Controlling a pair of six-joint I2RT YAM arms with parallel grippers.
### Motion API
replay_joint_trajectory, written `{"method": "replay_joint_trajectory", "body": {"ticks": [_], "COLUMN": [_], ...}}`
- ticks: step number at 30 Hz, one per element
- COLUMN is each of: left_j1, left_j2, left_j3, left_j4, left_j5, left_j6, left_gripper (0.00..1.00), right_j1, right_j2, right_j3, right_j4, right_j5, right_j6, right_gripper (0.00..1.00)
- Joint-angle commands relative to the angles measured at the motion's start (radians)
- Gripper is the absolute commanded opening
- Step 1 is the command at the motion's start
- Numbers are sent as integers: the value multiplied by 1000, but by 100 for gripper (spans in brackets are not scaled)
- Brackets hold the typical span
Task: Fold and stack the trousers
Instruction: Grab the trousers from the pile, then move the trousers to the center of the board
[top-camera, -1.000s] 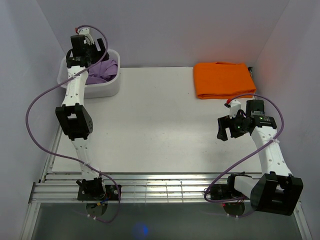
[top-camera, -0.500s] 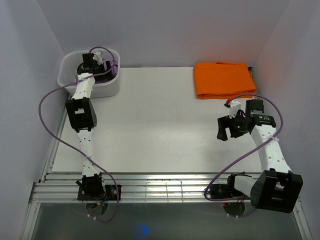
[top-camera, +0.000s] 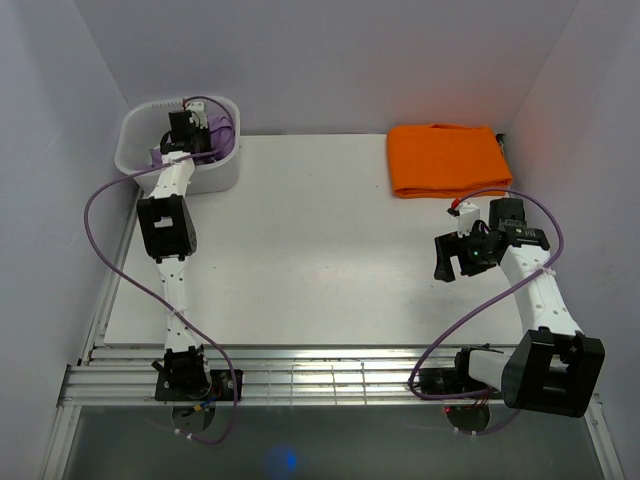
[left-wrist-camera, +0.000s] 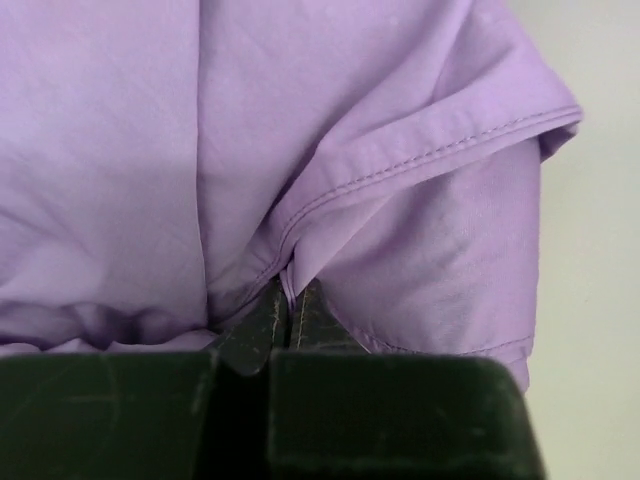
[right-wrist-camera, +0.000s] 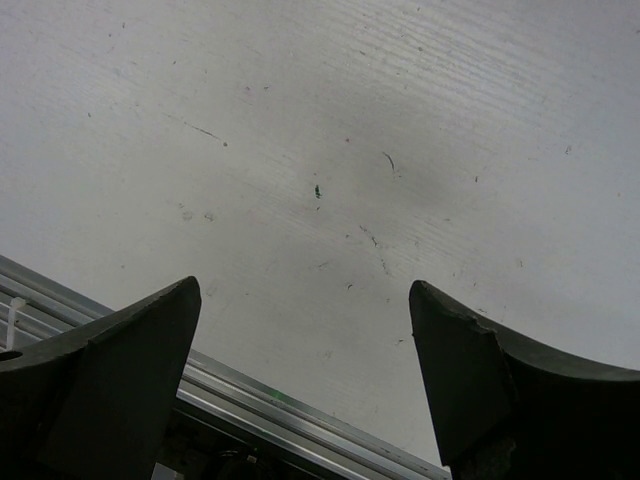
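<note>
The lilac trousers lie bunched in a white basket at the table's far left corner. My left gripper reaches down into the basket. In the left wrist view the lilac trousers fill the frame, and the left gripper is shut on a hemmed fold of them, its two tips pressed together with cloth pinched between. My right gripper hovers over the bare table at the right, well away from the trousers. In the right wrist view the right gripper stands open with nothing between its fingers.
An orange folded cloth lies at the table's far right corner. The white table spreads between the two arms. A metal rail runs along the table's near edge, below the right gripper.
My left arm has dropped from above the basket down into it, and its jaws have gone from open to shut on the lilac cloth. The right arm has barely moved.
</note>
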Motion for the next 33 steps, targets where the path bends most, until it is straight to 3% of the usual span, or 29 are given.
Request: {"method": "replay_joint_trajectory", "body": {"ticks": [1,8,11,14,20,26,29,33], "left_j1": [0,2,-6,-26,-128,-268,-316,-342], "left_j2": [-131,-352,-380,-463,-666,-887,-985,-1120], "left_j3": [36,25,152,162,90,5,-85,-324], "left_j4": [198,622,675,750,813,825,819,779], "left_j5": [-32,-30,-16,26,128,233,305,375], "left_j6": [27,12,-7,14,28,-90,-208,-344], "left_gripper": [0,0,0,0,0,0,0,0], "right_j1": [-4,-4,-4,-4,-4,-4,-4,-4], "right_j2": [-15,-59,-82,-99,-130,-157,-173,-180], "right_j3": [11,11,5,3,11,32,38,61], "right_j4": [4,12,26,35,53,61,63,58], "right_j5": [4,-5,-4,-14,-48,-77,-94,-103], "right_j6": [-1,3,4,10,22,22,22,21], "right_gripper": [90,90,90,90,90,90,90,90]}}
